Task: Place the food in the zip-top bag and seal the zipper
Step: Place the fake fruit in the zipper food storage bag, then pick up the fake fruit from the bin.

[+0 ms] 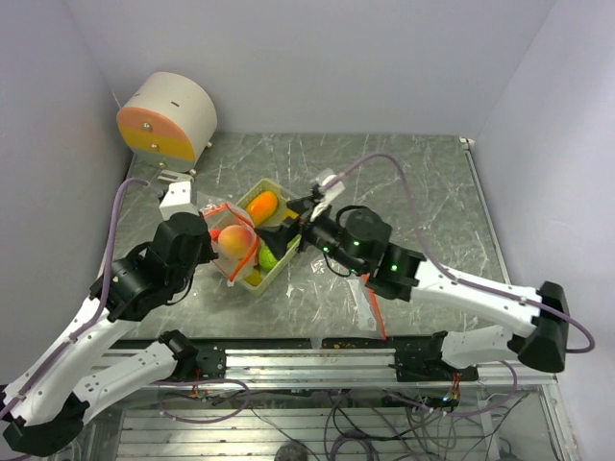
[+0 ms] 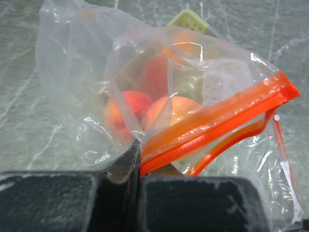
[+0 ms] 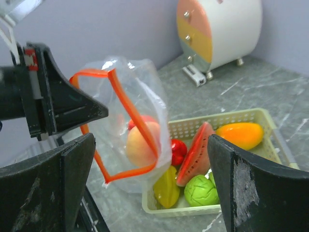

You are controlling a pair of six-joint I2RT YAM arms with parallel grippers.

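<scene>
My left gripper (image 2: 137, 166) is shut on the orange zipper strip (image 2: 217, 121) of a clear zip-top bag (image 1: 229, 240), held up with its mouth open. Pink-orange peaches (image 2: 169, 110) lie inside the bag, also seen in the right wrist view (image 3: 140, 142). My right gripper (image 3: 149, 169) is open and empty, above the pale yellow-green tray (image 1: 293, 254). The tray holds an orange mango (image 3: 240, 134), a watermelon slice (image 3: 197, 154), a red piece (image 3: 178, 151), a yellow piece (image 3: 166, 188) and a green piece (image 3: 201, 190).
A round white and orange toy cabinet (image 1: 168, 117) stands at the back left of the grey marble table (image 1: 423, 192). White walls close in the sides and back. The arm rail (image 1: 307, 357) runs along the near edge.
</scene>
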